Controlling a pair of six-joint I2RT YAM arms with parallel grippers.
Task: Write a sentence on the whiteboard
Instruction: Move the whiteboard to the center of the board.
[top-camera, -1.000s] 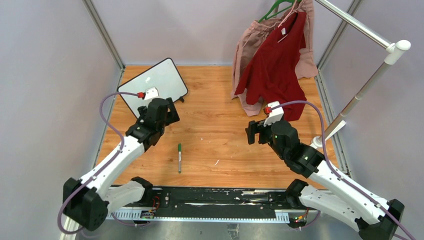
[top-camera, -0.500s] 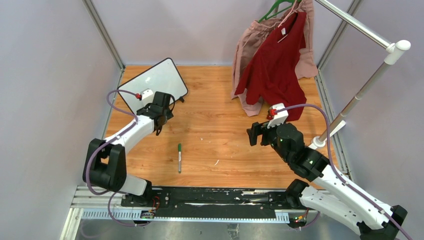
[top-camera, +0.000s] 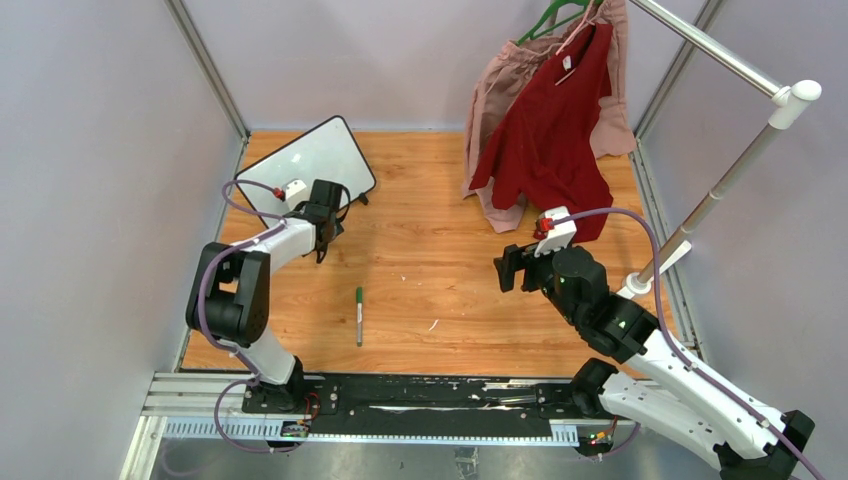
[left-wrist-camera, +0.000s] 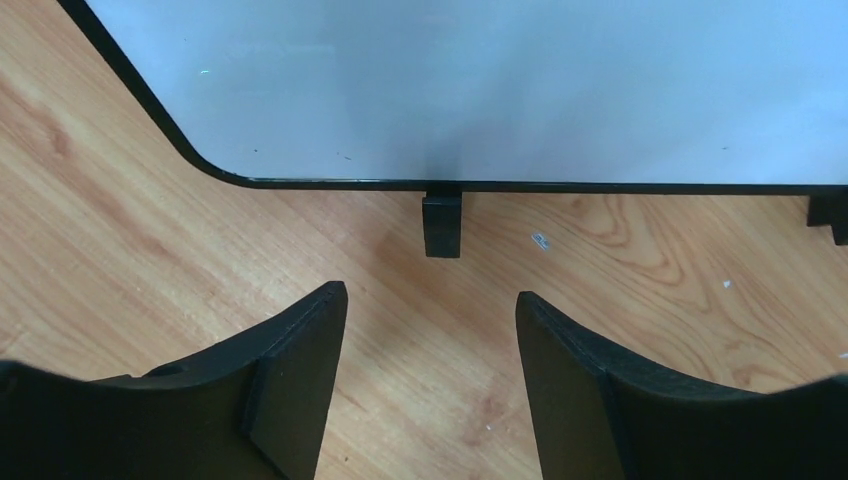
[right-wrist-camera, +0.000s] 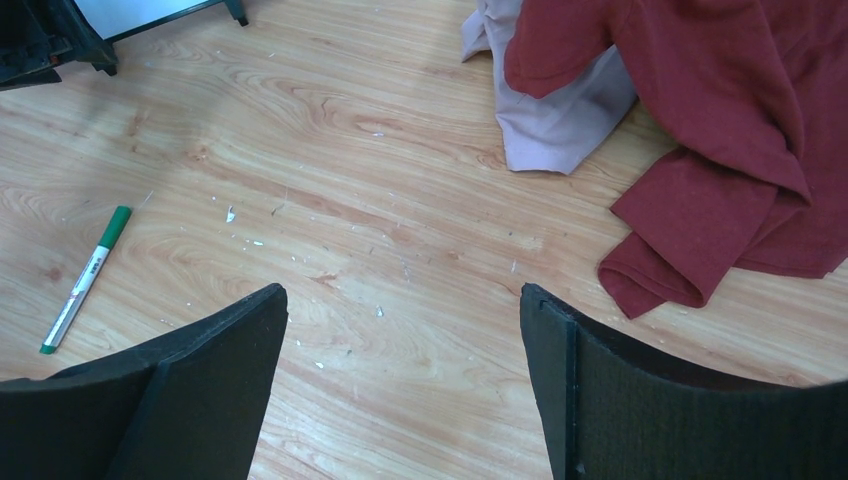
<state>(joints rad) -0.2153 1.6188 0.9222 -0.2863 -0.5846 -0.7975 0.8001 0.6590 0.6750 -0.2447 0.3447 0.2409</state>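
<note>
Step in hand: judging by the pose, the left arm is lining up on the near edge of the whiteboard (left-wrist-camera: 500, 90), likely to steady or shift it before any writing
Doing it well: come in square to the black frame and grip the rim, not the glossy face; stay off the small black foot (left-wrist-camera: 442, 225) that sits dead ahead at 12 o'clock of the jaws, since a nudge there could skid the board across the table (top-camera: 440, 200)
Left gripper (left-wrist-camera: 430, 300): jaws partly apart, bare wood between them, holding and touching nothing; the board edge lies just beyond the tips
Right gripper (right-wrist-camera: 400, 300): jaws wide apart and empty, hovering over the table, touching nothing
Whiteboard position: at 10 o'clock of the table in the top view, turned at an angle
The sentence: no lettering shows on the visible part of the board, so the writing looks not yet begun
Marker (top-camera: 359, 315): green, lying flat at about 5 o'clock of the left gripper, well apart from both grippers
Next need: one arm has to collect the marker
</note>
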